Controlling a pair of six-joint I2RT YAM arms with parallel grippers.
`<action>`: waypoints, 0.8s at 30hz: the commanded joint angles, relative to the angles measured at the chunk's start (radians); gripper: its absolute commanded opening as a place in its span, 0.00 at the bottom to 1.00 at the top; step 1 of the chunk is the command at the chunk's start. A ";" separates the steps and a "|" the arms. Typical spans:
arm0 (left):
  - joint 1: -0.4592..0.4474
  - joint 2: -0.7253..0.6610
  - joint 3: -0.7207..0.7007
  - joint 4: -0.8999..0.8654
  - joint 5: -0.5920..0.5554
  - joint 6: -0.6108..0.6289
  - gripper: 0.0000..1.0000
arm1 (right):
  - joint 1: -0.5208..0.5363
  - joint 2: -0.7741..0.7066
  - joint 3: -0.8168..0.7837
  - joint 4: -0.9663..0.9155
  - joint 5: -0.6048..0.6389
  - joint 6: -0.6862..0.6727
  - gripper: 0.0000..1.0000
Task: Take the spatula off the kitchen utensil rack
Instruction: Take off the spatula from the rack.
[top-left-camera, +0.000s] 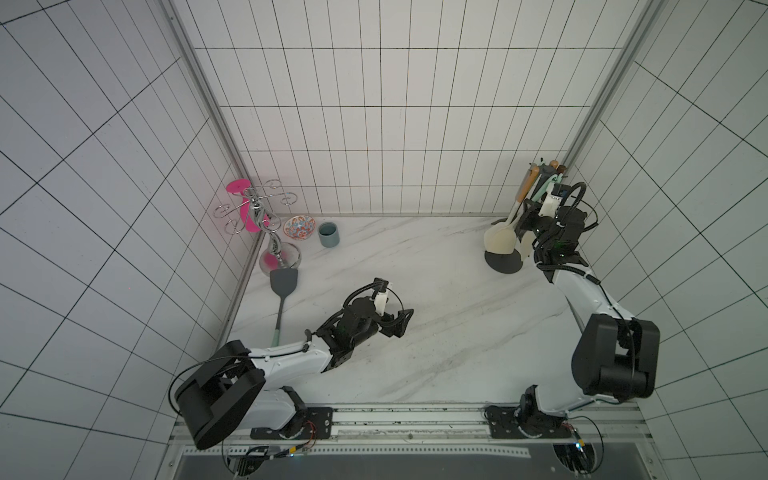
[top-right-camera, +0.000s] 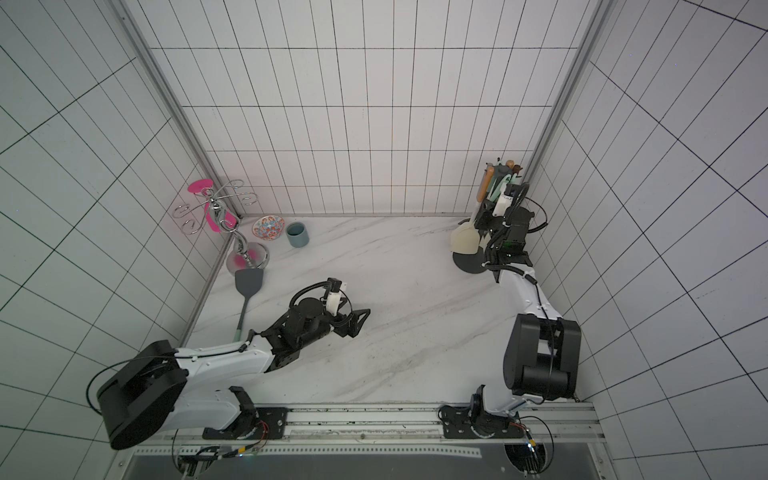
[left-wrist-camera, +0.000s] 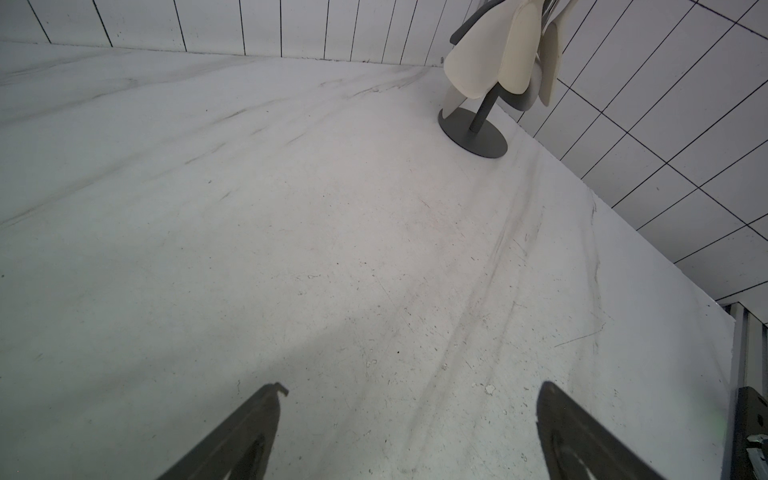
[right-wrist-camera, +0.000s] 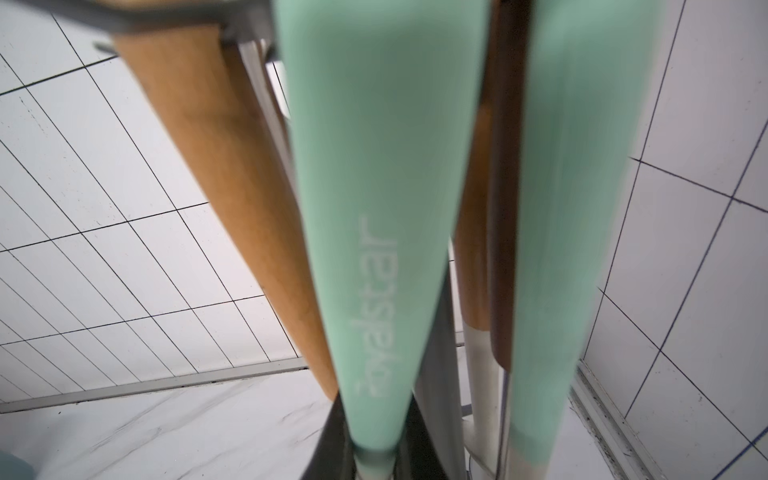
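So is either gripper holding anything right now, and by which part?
The right gripper pinches the mint-green handle of a hanging utensil, at the handle's narrow end. The left gripper is open and empty.

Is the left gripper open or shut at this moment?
Open. In the left wrist view, the left gripper has its two fingers far apart above the table, with nothing between them.
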 joint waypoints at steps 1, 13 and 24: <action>-0.002 0.007 0.022 0.000 0.004 0.005 0.97 | 0.003 -0.060 -0.003 0.033 0.005 -0.005 0.00; -0.002 -0.015 0.016 -0.002 -0.011 0.014 0.97 | 0.012 -0.200 -0.093 0.020 0.039 0.004 0.00; -0.002 -0.032 0.011 -0.004 -0.021 0.020 0.97 | 0.015 -0.277 -0.162 0.049 0.063 0.043 0.00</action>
